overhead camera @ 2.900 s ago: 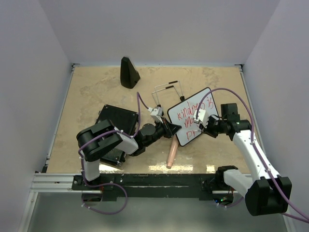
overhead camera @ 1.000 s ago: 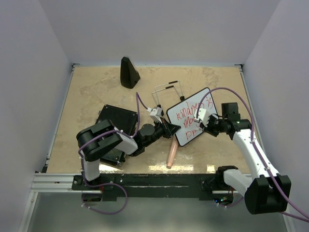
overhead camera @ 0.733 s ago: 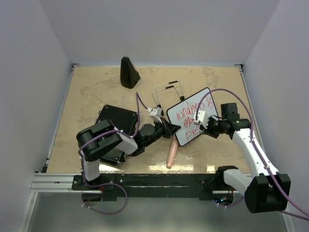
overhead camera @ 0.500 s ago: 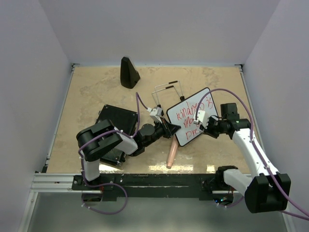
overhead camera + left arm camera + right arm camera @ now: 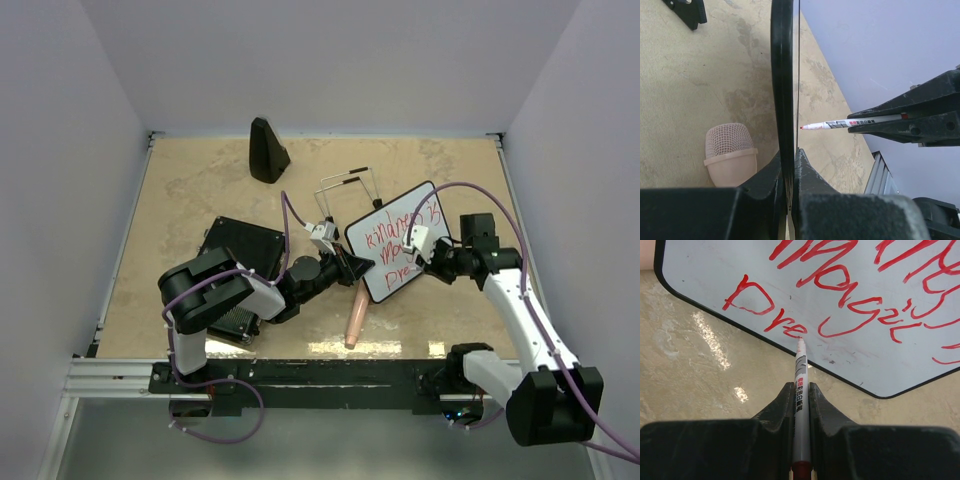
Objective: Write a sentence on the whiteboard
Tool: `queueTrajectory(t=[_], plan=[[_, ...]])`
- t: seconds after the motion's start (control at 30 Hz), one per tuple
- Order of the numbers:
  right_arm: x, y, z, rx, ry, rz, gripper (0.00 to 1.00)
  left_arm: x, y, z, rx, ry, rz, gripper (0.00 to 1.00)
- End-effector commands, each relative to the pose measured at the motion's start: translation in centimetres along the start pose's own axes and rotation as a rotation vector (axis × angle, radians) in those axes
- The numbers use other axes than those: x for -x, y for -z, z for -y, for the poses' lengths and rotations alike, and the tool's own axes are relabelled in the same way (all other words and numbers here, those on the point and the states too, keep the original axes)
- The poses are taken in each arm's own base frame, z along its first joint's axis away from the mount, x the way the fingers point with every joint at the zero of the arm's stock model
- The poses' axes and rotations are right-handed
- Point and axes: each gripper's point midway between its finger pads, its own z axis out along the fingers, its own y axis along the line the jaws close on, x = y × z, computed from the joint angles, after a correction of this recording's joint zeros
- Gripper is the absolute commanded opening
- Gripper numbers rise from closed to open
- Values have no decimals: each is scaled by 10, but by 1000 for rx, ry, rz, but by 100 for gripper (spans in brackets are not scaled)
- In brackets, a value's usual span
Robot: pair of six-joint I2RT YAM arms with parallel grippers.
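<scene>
The whiteboard (image 5: 398, 238) is tilted up off the table, with three lines of red writing on it. My left gripper (image 5: 360, 267) is shut on its lower left edge; in the left wrist view the whiteboard (image 5: 782, 75) shows edge-on between the closed jaws of that gripper (image 5: 790, 161). My right gripper (image 5: 428, 257) is shut on a red marker (image 5: 800, 377). The marker's tip touches the whiteboard (image 5: 865, 295) at the end of the bottom line, close to the lower frame. The marker (image 5: 850, 123) also shows from the side, tip against the board.
A pink mesh-headed object (image 5: 356, 315) lies on the table under the board's near corner. A black ribbed case (image 5: 240, 265) sits under the left arm. A black wedge-shaped object (image 5: 267, 150) stands at the back. The wire stand legs (image 5: 348, 188) stick out behind the board.
My right gripper has shifted slightly to the right along the bottom line, and that line of red writing has grown a little. The left gripper and the board have stayed in place.
</scene>
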Motion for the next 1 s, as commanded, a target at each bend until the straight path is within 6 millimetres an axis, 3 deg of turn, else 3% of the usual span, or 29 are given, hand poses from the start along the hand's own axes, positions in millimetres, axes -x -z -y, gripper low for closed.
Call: queueTrajectory(t=[0.0,0.13,0.27,0.63,0.97], plan=[[19,21,15,-75,41,56,0,16,-3,28,-106,5,61,0],[11,21,16,-58,38,49,0,15,-3,28,-105,5,59,0],[-11,29,30,-66,-11,43,0,16,-3,28,-106,3,61,0],[0,26,23,-30,6,127,0,16,-3,28,-107,0,60,0],[-4,18,22,-23,-21,135,0,18,-4,30,-112,2,62,0]])
